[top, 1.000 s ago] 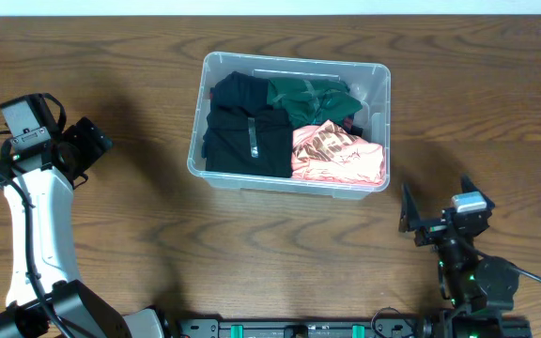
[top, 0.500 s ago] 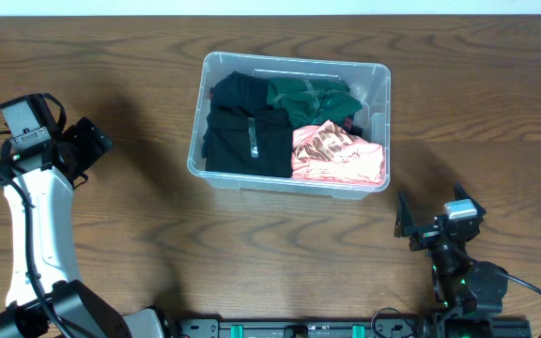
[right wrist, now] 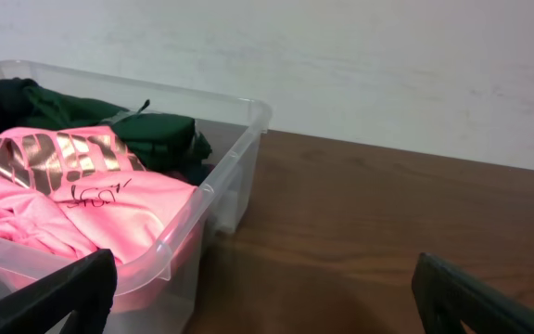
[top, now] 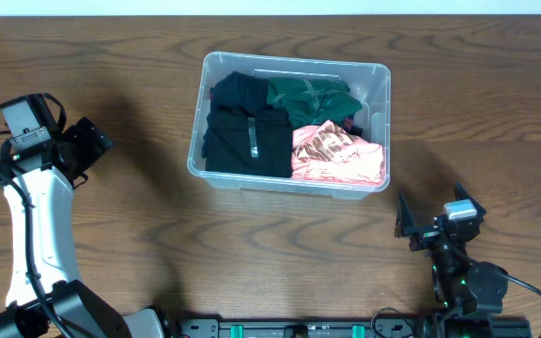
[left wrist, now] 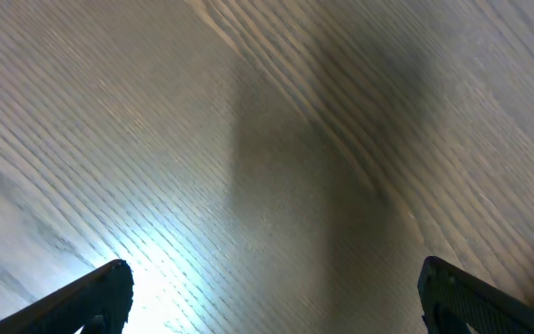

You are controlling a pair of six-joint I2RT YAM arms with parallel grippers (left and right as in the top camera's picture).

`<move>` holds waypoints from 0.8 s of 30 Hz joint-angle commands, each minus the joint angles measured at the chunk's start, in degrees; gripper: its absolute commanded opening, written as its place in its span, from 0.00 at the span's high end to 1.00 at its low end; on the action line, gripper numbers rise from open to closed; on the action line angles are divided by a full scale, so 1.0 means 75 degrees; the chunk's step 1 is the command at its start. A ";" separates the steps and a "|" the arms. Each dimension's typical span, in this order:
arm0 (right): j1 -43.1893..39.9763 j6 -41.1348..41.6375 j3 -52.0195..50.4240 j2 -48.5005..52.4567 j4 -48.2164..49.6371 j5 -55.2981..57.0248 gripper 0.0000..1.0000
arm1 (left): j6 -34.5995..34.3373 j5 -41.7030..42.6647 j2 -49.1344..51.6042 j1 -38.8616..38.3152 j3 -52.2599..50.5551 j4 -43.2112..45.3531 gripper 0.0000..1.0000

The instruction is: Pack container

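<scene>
Container point(top: 289, 184) sits on the worktop point(top: 280, 258) at centre, toward the far edge, holding a black garment point(top: 247, 131), a green garment point(top: 308, 97) and a pink garment point(top: 336, 155); no loose item seen outside it, so packing judged near done; left tool point(top: 90, 141) hangs over bare wood well apart from the tub on its left, jaws fully spread, nothing in them; right tool point(top: 430, 208) is low and near the tub's near right corner, jaws likewise spread wide and empty. Risks: the pink garment is heaped level with the rim in the right wrist view, so a press there could push a fold over the edge; the tub is thin clear plastic and probably light, so a forward move by the right tool with jaws this wide could catch the rolled rim or nudge the wall and slide the whole tub; soft folded fabric may spring up again after pressing; a finger could snag cloth and drag it out on retreat.
</scene>
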 commanded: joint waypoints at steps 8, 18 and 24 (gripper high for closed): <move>-0.0070 -0.0093 -0.0026 -0.0073 -0.0012 0.0020 0.01 | 0.0061 -0.0035 -0.0023 0.0026 0.0111 -0.0029 0.02; -0.0070 -0.0093 -0.0026 -0.0073 -0.0012 0.0023 0.01 | 0.0061 -0.0032 -0.0108 0.0044 0.0105 -0.0064 0.02; -0.0070 -0.0093 -0.0026 -0.0073 -0.0012 0.0020 0.01 | 0.0064 -0.0035 -0.0874 -0.0076 0.0105 -0.0166 0.02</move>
